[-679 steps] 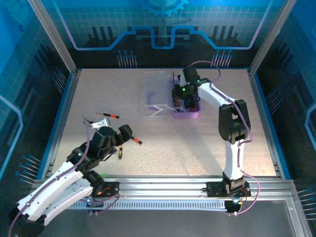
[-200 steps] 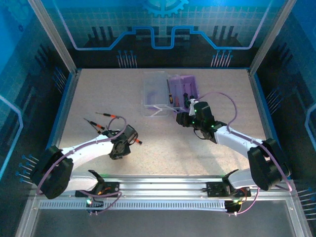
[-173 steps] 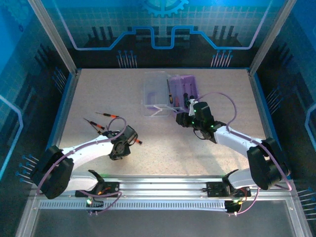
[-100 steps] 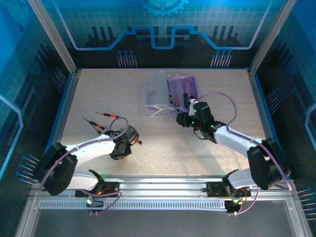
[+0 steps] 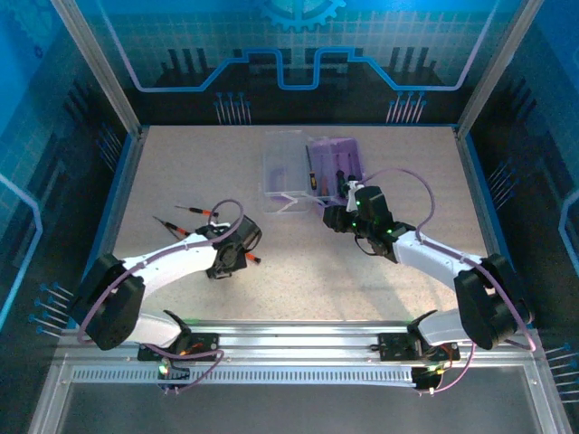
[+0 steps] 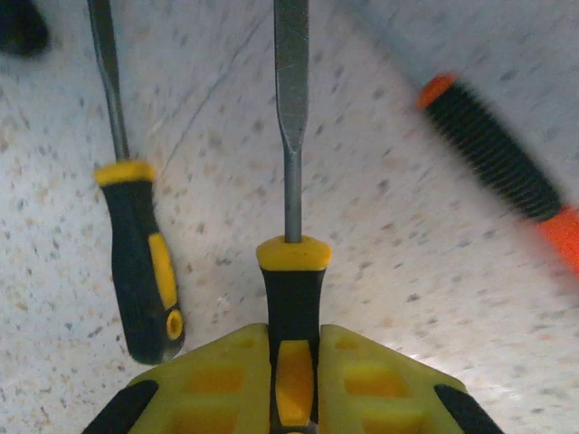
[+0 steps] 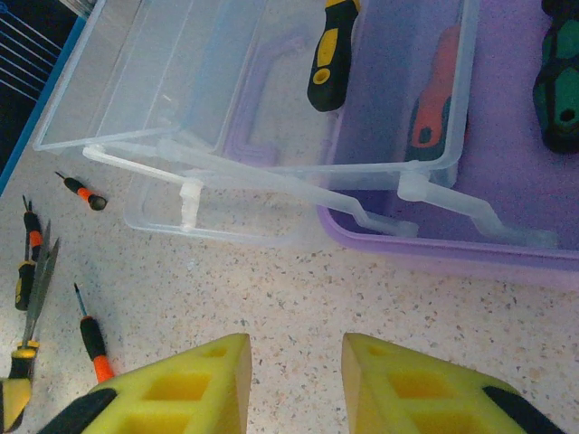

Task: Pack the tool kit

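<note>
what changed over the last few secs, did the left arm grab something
The left gripper closed on a yellow-and-black screwdriver after lowering toward the table. The right gripper first pulled back from over the purple case, then stayed open in front of it. The case and the other loose screwdrivers stayed put.

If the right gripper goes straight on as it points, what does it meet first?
The right gripper would probably meet the near edge of the translucent purple plastic tool case, near its clear hinged lid; depth unclear.
</note>
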`<action>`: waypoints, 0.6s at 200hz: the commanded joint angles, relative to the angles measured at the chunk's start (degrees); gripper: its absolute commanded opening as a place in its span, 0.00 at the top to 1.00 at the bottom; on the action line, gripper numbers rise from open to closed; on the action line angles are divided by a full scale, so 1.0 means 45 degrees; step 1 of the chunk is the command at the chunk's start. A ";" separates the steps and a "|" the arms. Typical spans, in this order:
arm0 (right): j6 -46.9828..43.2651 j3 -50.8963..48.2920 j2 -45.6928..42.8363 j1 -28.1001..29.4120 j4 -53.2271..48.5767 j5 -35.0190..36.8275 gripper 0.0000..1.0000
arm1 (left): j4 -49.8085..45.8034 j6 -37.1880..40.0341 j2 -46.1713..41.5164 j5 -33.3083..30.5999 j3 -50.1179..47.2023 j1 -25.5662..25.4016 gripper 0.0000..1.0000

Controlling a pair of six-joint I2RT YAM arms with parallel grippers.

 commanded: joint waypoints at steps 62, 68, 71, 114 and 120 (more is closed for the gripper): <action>-0.0002 0.0152 -0.0219 0.0164 0.0110 0.0168 0.67 | -0.2077 0.0527 -0.0446 -0.1916 0.1617 0.0065 0.97; -0.0002 0.0135 -0.0221 0.0164 0.0130 0.0147 0.67 | -0.2103 0.0565 -0.0563 -0.1927 0.1707 0.0061 0.98; 0.0013 0.0140 -0.0195 0.0161 0.0124 0.0145 0.67 | -0.2103 0.0627 -0.0621 -0.1900 0.1749 0.0061 0.99; 0.0154 0.0242 0.0056 0.0166 0.0122 -0.0007 0.65 | -0.0483 0.1813 -0.2248 -0.1771 0.2006 -0.1158 1.00; 0.0164 0.0207 0.0018 0.0176 0.0186 -0.0020 0.65 | -0.0113 0.1996 -0.2395 -0.1730 0.2048 -0.1379 1.00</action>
